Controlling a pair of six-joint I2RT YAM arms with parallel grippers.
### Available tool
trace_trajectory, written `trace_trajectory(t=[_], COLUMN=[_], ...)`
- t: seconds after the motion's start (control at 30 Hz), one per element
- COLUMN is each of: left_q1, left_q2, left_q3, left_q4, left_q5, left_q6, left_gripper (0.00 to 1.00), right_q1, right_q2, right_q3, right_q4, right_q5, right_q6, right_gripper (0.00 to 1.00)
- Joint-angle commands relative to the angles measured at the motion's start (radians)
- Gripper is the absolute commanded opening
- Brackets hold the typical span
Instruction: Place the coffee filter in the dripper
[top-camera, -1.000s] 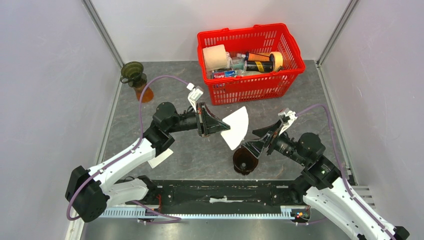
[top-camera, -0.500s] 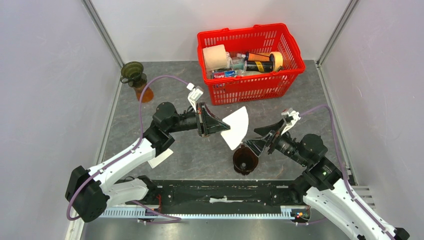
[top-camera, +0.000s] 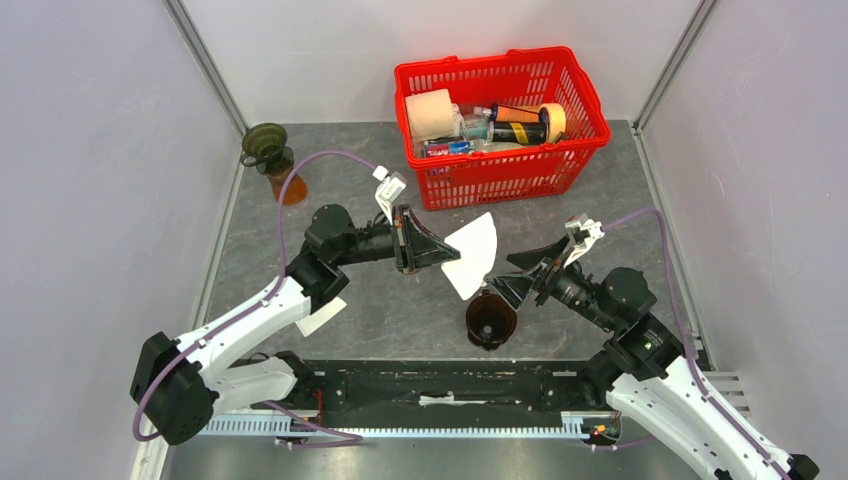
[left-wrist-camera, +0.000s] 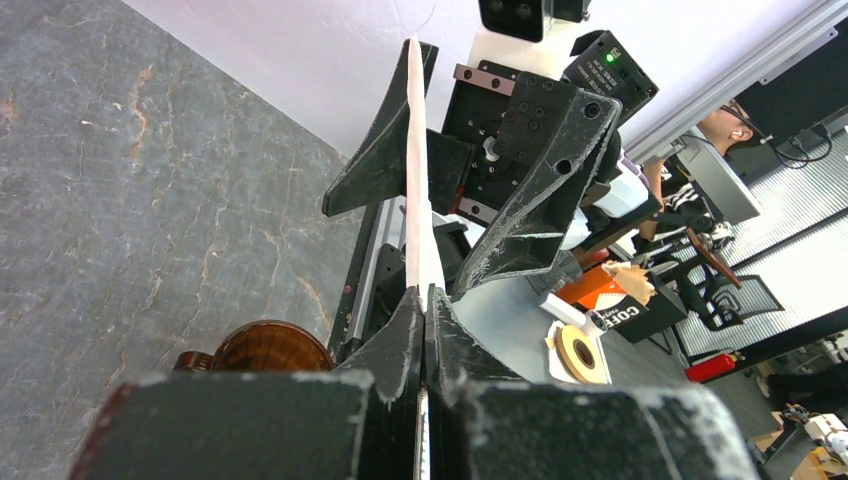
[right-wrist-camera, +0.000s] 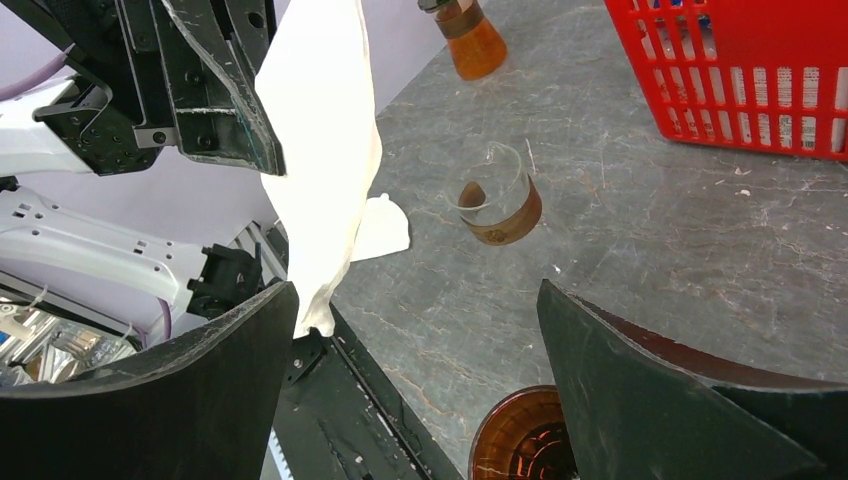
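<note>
My left gripper (top-camera: 442, 250) is shut on a white paper coffee filter (top-camera: 474, 254) and holds it up in the air, fanned out to the right. The filter shows edge-on in the left wrist view (left-wrist-camera: 414, 170) and hangs in front of the right wrist camera (right-wrist-camera: 325, 150). The brown dripper (top-camera: 490, 320) stands upright on the table below the filter's lower tip, and also shows in both wrist views (left-wrist-camera: 270, 348) (right-wrist-camera: 520, 440). My right gripper (top-camera: 500, 277) is open and empty, just right of the filter's lower tip and above the dripper.
A red basket (top-camera: 575, 95) full of bottles stands at the back. A green funnel-shaped dripper (top-camera: 265, 143) and an amber vessel (top-camera: 291, 188) stand at the back left. A spare filter (top-camera: 321, 318) lies on the table by the left arm. A clear glass piece (right-wrist-camera: 497, 200) lies beyond.
My right gripper has risen and moved a little away from the dripper toward the back, still open. The left arm and the filter have not moved.
</note>
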Motion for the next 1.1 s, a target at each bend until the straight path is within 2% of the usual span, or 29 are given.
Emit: trace_trajectory(t=[0.0, 0.37, 0.77, 1.07], left_q1=[-0.002, -0.001, -0.001, -0.001], left_q2=[-0.025, -0.027, -0.013, -0.015], left_q3=[0.002, 0.004, -0.002, -0.005], left_q4=[0.061, 0.048, 0.087, 0.090], left_q5=[-0.001, -0.016, -0.004, -0.001], left_q6=[-0.016, -0.008, -0.036, -0.036], left_gripper=[0.02, 0.02, 0.02, 0.02], right_q1=[0.001, 0.001, 0.001, 0.001], right_q2=[-0.001, -0.055, 0.026, 0.003], right_q3=[-0.005, -0.010, -0.031, -0.030], right_q4=[0.031, -0.034, 0.074, 0.048], right_q5=[0.033, 0.030, 0.019, 0.045], right_q6=[0.027, 0.017, 0.026, 0.026], right_gripper=[0.97, 0.97, 0.97, 0.97])
